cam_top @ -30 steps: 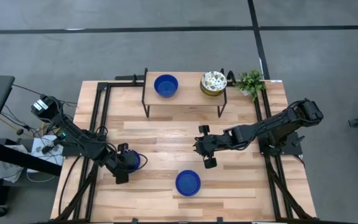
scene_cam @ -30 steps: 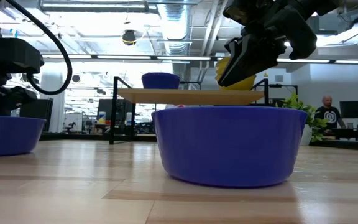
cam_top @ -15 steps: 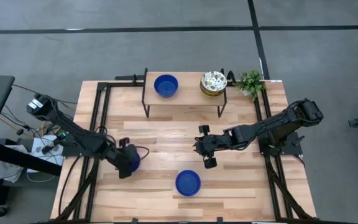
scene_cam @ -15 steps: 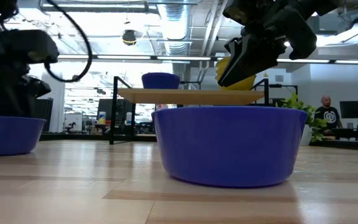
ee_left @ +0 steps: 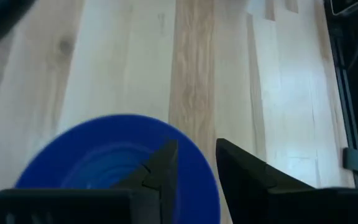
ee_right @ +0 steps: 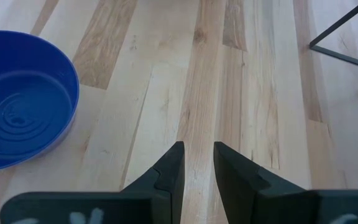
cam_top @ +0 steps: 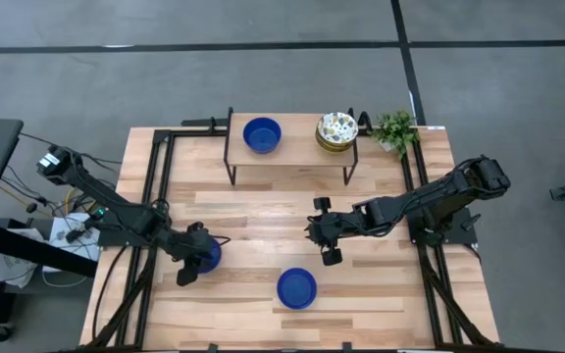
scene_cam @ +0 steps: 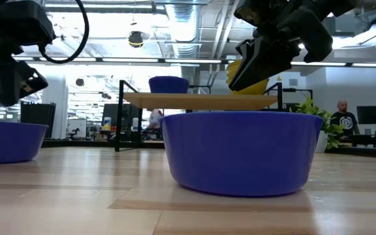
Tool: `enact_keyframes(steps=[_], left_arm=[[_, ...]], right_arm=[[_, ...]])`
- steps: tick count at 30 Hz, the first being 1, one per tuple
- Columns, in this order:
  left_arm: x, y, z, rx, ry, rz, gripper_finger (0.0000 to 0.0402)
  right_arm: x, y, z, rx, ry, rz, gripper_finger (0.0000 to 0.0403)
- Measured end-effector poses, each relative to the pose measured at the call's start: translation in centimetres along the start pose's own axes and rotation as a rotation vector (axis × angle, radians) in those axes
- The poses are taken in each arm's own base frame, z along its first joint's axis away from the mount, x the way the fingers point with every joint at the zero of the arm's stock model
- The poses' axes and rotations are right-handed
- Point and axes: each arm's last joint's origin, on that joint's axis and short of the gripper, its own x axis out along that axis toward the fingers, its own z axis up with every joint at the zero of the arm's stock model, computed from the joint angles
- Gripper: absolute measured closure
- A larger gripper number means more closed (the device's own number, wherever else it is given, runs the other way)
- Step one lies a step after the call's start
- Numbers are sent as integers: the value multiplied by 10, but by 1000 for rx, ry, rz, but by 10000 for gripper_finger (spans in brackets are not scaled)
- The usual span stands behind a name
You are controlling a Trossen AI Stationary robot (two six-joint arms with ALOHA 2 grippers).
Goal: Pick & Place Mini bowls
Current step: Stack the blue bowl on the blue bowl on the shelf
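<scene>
Three cobalt blue mini bowls show. One (cam_top: pixel 262 135) stands on the raised wooden shelf beside a stack of cream patterned bowls (cam_top: pixel 336 130). Another (cam_top: pixel 296 288) (scene_cam: pixel 237 153) rests on its base near the table's near edge. The third (cam_top: pixel 209 257) (scene_cam: pixel 8 140) sits at the table's left. My left gripper (cam_top: pixel 190 267) (scene_cam: pixel 12 72) hovers above this third bowl, slightly open; in the left wrist view its fingers (ee_left: pixel 194 149) stand either side of the rim (ee_left: pixel 197 165). My right gripper (cam_top: pixel 314 233) (ee_right: pixel 197 146) hangs slightly open over bare wood at mid-table.
The shelf stands on thin black legs (cam_top: pixel 231 162) at the table's far side. A small green plant (cam_top: pixel 394 129) is at the far right corner. Black rails (cam_top: pixel 160 181) run along both sides of the table. Bare planks lie between the two blue bowls on the table and the shelf.
My left gripper has risen from the level of the left blue bowl's rim to well above it. The bowl has stayed where it was on the table. My right arm has kept still.
</scene>
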Motion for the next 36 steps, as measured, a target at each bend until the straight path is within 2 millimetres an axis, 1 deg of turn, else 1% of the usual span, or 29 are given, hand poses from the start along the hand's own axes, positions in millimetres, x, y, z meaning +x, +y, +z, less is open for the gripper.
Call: enact_keyframes(steps=[13,19,24,32,36], left_arm=[[16,-2,-3,-99,74,-10,293],[24,-2,-6,-101,131,-1,293],[25,-2,-6,-157,139,-4,293],[25,-2,-7,-155,144,2,293],[31,-1,-9,-151,169,27,293]], right_arm=[[0,0,0,0,0,0,326],[0,0,0,0,0,0,326],[0,0,0,0,0,0,326],[0,0,0,0,0,0,326],[0,0,0,0,-1,0,326]])
